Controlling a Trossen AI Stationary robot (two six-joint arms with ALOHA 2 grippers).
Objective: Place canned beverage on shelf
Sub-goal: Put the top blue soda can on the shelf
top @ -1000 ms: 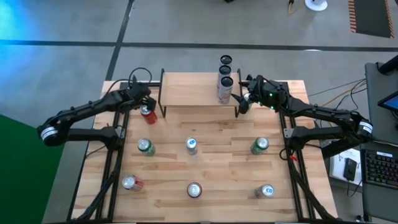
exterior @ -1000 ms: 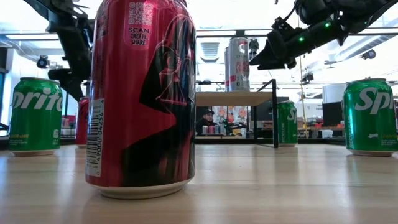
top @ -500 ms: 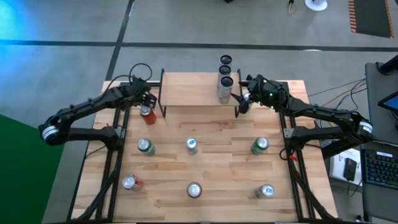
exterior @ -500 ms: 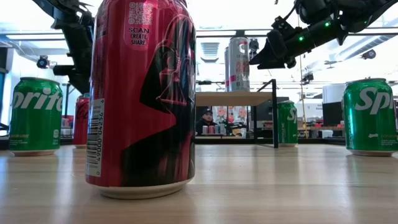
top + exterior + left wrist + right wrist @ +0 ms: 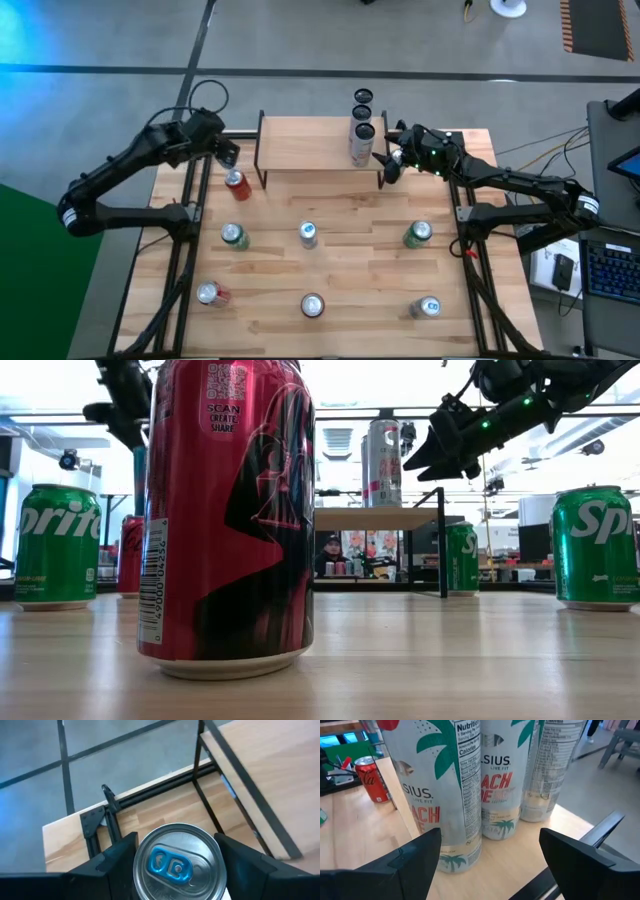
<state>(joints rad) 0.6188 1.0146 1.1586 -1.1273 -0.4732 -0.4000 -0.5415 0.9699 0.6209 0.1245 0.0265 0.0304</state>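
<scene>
The shelf (image 5: 300, 145) stands at the table's far middle, and three tall silver cans (image 5: 361, 135) stand on its right end. My right gripper (image 5: 385, 165) hovers open just right of them; its wrist view shows the cans (image 5: 445, 795) beyond its spread fingers. My left gripper (image 5: 228, 155) hangs off the shelf's left end, high above the table (image 5: 125, 420). It is shut on a can with a silver top and a blue tab (image 5: 176, 865). In the high view the gripper hides that can. My left gripper pinches the can between its two fingers, one on each side of the wall just under the top rim (image 5: 137, 862). The fingers slant down at it from the table's left. The can sits upright, top up; its lower part is out of the picture.
A red cola can (image 5: 236, 184) stands on the table below my left gripper, beside the shelf's near-left leg. Several more cans stand in two rows nearer the front, among them a green one (image 5: 233, 235). A red can (image 5: 225, 510) fills the middle of the low view.
My left gripper has gone straight up from beside the red cola can, about a can's height, most of it in the last half second. The red cola can has stayed where it stood. My right gripper has kept its place.
</scene>
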